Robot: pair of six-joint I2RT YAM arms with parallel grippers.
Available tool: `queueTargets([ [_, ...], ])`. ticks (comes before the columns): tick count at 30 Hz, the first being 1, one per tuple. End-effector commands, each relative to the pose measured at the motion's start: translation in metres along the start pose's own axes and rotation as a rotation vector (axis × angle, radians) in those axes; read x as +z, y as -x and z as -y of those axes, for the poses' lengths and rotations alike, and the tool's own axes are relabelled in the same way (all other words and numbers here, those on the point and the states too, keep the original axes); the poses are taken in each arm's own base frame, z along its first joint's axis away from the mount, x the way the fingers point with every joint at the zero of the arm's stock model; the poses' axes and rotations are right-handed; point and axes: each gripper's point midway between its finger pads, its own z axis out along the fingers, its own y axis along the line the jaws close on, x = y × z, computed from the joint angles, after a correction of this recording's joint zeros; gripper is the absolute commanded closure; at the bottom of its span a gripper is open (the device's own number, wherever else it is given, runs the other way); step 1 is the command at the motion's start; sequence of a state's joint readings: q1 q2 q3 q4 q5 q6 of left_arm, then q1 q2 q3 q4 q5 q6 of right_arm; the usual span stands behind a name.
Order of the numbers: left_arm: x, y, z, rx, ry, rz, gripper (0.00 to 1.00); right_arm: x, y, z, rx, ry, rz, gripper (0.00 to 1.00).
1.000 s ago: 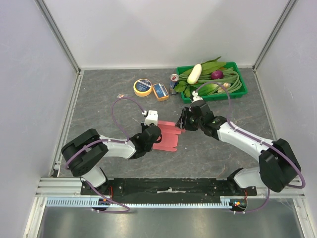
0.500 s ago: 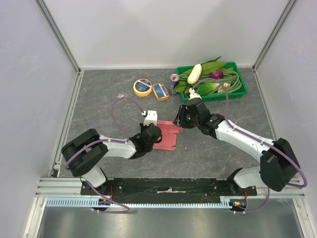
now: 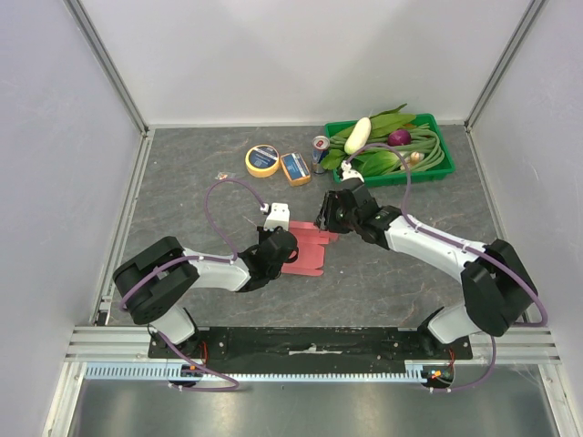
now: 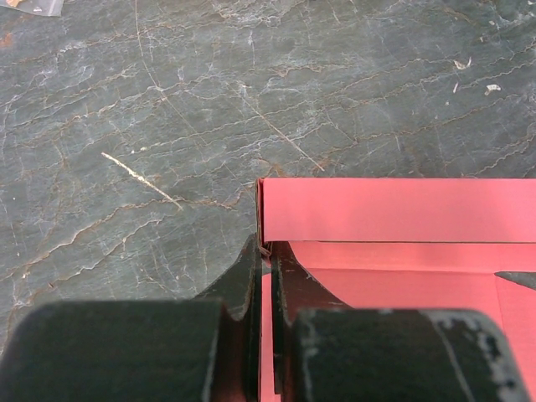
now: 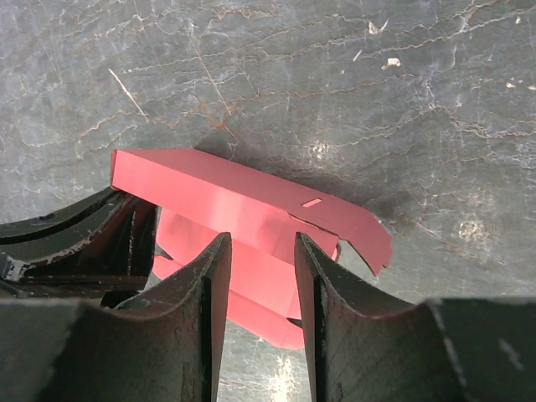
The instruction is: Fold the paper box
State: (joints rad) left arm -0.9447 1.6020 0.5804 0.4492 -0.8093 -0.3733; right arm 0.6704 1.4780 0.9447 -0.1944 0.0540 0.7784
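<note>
While the left gripper (image 3: 279, 245) is clenched on the left edge of the paper box (image 3: 308, 257), its fingers (image 4: 243, 285) pinching a raised wall of the pink-red card, the box rests on the dark table (image 3: 182, 191) between the two arms. At the box's far right end, the right gripper (image 3: 329, 220) is partly closed, its fingers (image 5: 201, 293) over an upturned flap. Farther off lie a yellow tape roll (image 3: 262, 160) and a green tray (image 3: 424, 175) of vegetables.
</note>
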Motion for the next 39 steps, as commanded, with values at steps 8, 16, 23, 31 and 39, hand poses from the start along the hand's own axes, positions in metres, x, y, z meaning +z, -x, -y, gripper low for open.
queueTargets([
  [8, -0.003, 0.001, -0.005, 0.0, 0.023, 0.004, 0.98, 0.012, -0.004, 0.0, 0.088, 0.003, 0.026, 0.57],
  [16, -0.002, -0.002, -0.004, 0.0, 0.022, -0.003, 0.98, -0.018, 0.017, 0.002, -0.034, -0.011, 0.094, 0.54],
  [23, -0.002, -0.004, -0.004, 0.002, 0.021, -0.008, 0.98, -0.029, 0.029, -0.007, -0.063, 0.02, 0.122, 0.54],
  [31, -0.003, -0.002, -0.004, 0.002, 0.023, -0.004, 0.98, 0.007, -0.012, 0.009, -0.001, 0.003, 0.02, 0.56],
  [39, -0.004, -0.001, -0.005, 0.001, 0.021, -0.002, 0.98, 0.015, -0.007, -0.009, 0.065, 0.101, 0.041, 0.55],
])
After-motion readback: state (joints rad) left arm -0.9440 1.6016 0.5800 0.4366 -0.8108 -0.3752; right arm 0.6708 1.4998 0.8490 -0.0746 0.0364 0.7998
